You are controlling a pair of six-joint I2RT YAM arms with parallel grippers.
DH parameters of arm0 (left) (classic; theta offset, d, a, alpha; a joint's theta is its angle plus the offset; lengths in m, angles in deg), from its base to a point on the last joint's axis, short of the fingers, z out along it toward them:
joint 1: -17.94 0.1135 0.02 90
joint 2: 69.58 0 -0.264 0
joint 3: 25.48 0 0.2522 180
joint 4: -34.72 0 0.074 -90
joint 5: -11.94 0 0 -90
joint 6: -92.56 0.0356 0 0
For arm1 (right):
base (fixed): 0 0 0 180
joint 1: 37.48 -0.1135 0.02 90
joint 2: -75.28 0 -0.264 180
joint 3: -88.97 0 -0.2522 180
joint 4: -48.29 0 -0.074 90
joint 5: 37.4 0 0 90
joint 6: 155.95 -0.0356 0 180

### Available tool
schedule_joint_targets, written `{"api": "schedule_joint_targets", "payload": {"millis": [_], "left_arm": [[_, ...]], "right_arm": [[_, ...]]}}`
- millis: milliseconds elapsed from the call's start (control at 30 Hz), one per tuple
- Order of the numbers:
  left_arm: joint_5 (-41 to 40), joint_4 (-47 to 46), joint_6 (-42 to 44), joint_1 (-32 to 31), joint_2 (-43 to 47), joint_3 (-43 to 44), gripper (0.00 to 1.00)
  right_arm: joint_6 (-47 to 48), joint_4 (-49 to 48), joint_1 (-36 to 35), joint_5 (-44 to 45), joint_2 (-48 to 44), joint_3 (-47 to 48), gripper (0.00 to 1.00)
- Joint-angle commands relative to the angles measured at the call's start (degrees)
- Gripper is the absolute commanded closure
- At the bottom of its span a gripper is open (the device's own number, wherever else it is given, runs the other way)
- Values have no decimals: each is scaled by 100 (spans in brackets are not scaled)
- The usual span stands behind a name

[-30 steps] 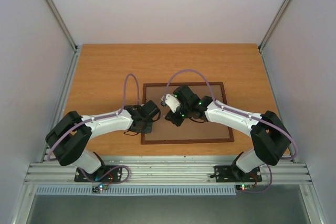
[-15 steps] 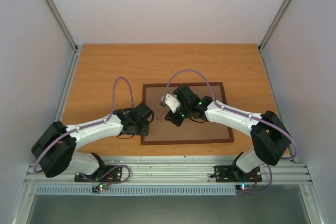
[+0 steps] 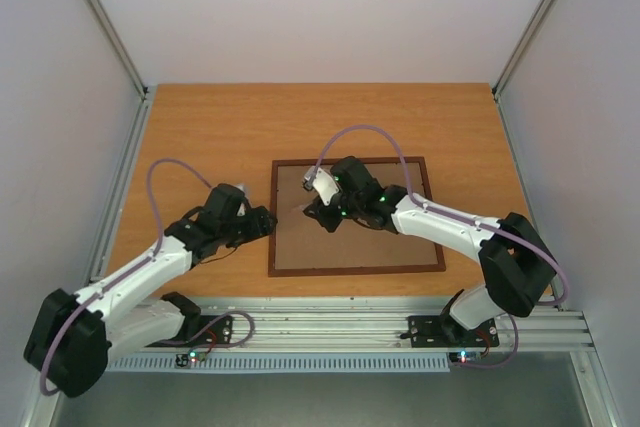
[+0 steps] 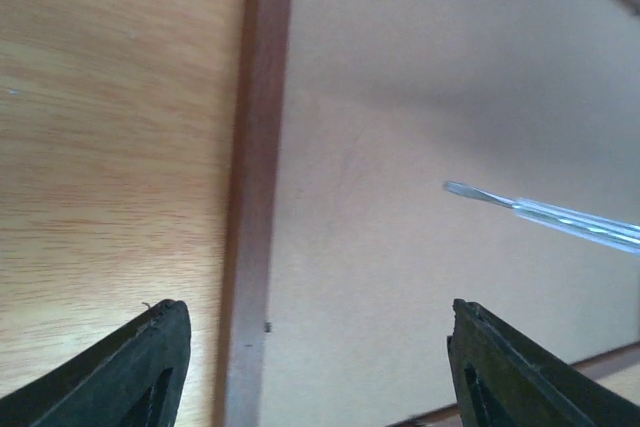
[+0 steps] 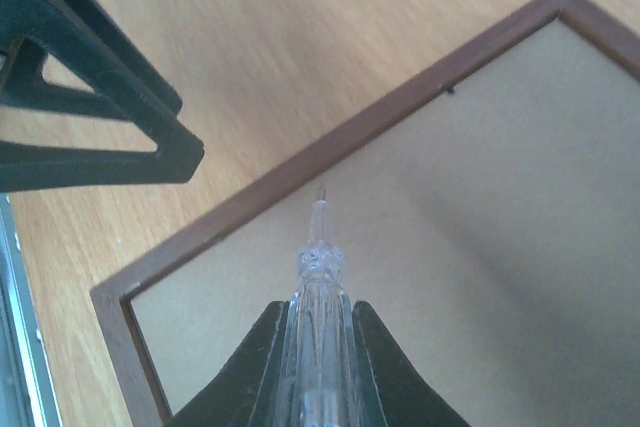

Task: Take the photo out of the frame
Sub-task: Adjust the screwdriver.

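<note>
The frame (image 3: pixel 350 269) lies face down on the table, its brown hardboard back (image 3: pixel 360 237) turned up; the photo is hidden. My right gripper (image 3: pixel 322 213) hovers over the back's left part, shut on a clear-handled screwdriver (image 5: pixel 320 277) whose tip points at the frame's left rail (image 5: pixel 330 147). My left gripper (image 3: pixel 262 224) sits just left of the frame, open and holding nothing. In the left wrist view its fingers (image 4: pixel 140 367) straddle the left rail (image 4: pixel 255 197), and the screwdriver (image 4: pixel 540 215) comes in from the right.
The wooden table (image 3: pixel 200 137) is walled by white panels with metal posts at the sides. An aluminium rail (image 3: pixel 320 327) runs along the near edge by the arm bases. A small metal tab (image 4: pixel 267 326) sits on the frame's inner edge.
My left gripper has opened, and its arm has lifted it higher by the frame's left edge. The right gripper with the screwdriver has shifted slightly toward the back.
</note>
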Motion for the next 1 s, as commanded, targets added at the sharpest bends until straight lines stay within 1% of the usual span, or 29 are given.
{"api": "schedule_joint_targets", "payload": {"millis": [0, 67, 200, 367, 500, 633, 767, 967], "left_arm": [[507, -1223, -875, 146, 555, -385, 28], [524, -1589, -1243, 175, 750, -561, 25], [437, -2489, -1891, 219, 1113, -1017, 25], [239, -3693, -2816, 231, 1513, -1669, 25], [99, -4020, -3106, 231, 1680, -1803, 27], [146, -4220, -3238, 231, 1585, -1761, 29], [185, -4905, -3472, 231, 1361, -1906, 38], [206, -5476, -3665, 231, 1156, -1977, 61]], "right_arm": [[-426, -1174, -152, 32, -264, -238, 99], [-531, -1521, -226, 84, -281, -349, 99], [-833, -2254, -305, 162, -346, -699, 99], [-1142, -3013, -340, -12, -489, -1059, 99], [-1223, -3251, -424, -51, -492, -1138, 99], [-1223, -3401, -558, -60, -485, -1173, 99], [-1194, -3559, -686, -66, -420, -1178, 99], [-1238, -3713, -730, -182, -358, -1208, 99]]}}
